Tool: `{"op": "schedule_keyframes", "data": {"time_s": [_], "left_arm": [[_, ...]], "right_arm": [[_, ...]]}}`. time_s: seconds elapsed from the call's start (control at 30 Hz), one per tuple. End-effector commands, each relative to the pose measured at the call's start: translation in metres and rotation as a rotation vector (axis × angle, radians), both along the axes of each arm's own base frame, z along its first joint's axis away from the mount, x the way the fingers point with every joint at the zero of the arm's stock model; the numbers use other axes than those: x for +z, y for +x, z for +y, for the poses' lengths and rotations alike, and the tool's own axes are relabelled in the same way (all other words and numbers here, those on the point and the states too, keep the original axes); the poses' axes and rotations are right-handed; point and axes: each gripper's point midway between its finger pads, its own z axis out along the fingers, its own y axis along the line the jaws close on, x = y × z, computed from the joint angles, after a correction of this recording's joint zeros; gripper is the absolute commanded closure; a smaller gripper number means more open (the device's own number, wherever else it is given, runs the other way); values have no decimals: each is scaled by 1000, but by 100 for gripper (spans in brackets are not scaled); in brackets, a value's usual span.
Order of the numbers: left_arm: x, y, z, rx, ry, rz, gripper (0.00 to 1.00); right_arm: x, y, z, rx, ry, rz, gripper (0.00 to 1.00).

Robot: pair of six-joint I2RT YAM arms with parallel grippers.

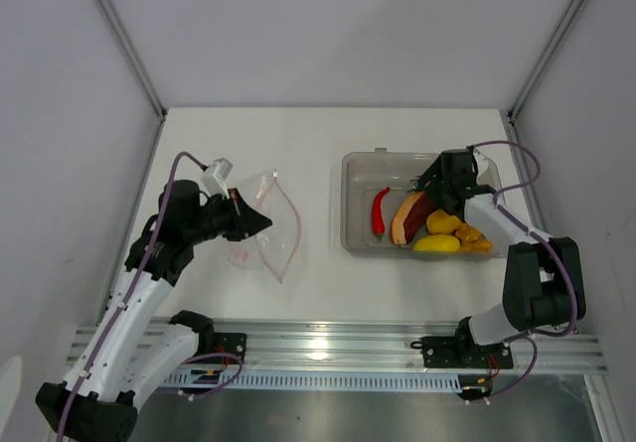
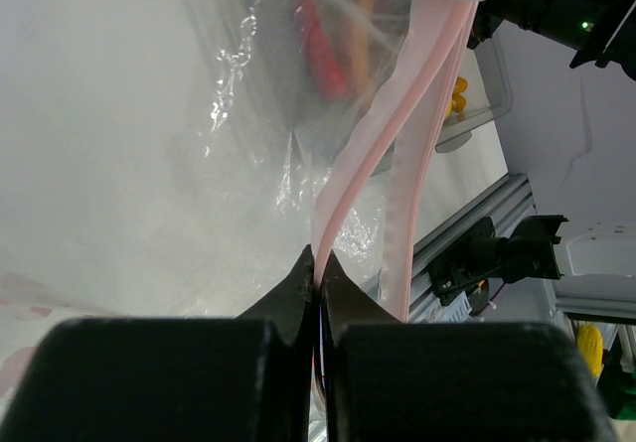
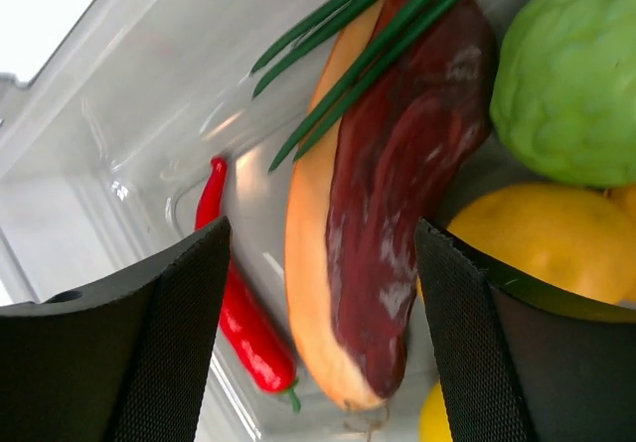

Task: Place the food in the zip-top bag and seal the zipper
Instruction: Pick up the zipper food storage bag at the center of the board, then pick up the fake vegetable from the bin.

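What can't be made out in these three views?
Top view: the right gripper covers the green round fruit and most of the scallion in the grey bin.
Right wrist view: frame edges cut off the green round fruit and the yellow fruit.
Left wrist view: a red shape behind the zip-top bag is blurred; the left gripper hides the pinched end of the zipper.

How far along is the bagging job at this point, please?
Done: the left gripper is shut on the zipper of the zip-top bag. In hand: the right gripper, open, straddles the purple and orange piece in the bin. Left: all the food to bag, then sealing.
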Motion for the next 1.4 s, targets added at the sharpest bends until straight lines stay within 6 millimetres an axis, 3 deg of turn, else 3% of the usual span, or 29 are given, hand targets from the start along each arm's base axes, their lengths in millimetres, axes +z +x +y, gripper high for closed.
{"op": "schedule_keyframes", "data": {"time_s": [0.0, 0.23, 0.27, 0.47, 0.67, 0.8, 0.97, 1.37], "left_arm": [[4, 5, -8, -30, -31, -31, 99], [-1, 8, -11, -42, -28, -18, 99], [-2, 8, -11, -44, -30, -15, 100], [-1, 5, -13, -56, -45, -18, 99], [-5, 1, -12, -60, -38, -10, 99], [-3, 0, -12, -62, -38, -17, 99], [-5, -2, -14, -74, -50, -10, 99], [-10, -3, -14, -76, -49, -6, 99]], "right_arm": [[23, 32, -2, -26, 42, -112, 25], [-9, 34, 11, 93, 7, 24, 27], [-6, 36, 18, 117, -14, 26, 25], [-26, 18, 17, 170, -194, 179, 1], [-41, 14, 15, 164, -262, 247, 1], [-40, 16, 11, 131, -273, 228, 1], [-23, 30, 3, 88, -289, 155, 1], [-27, 70, -26, 20, -293, 120, 3]]}}
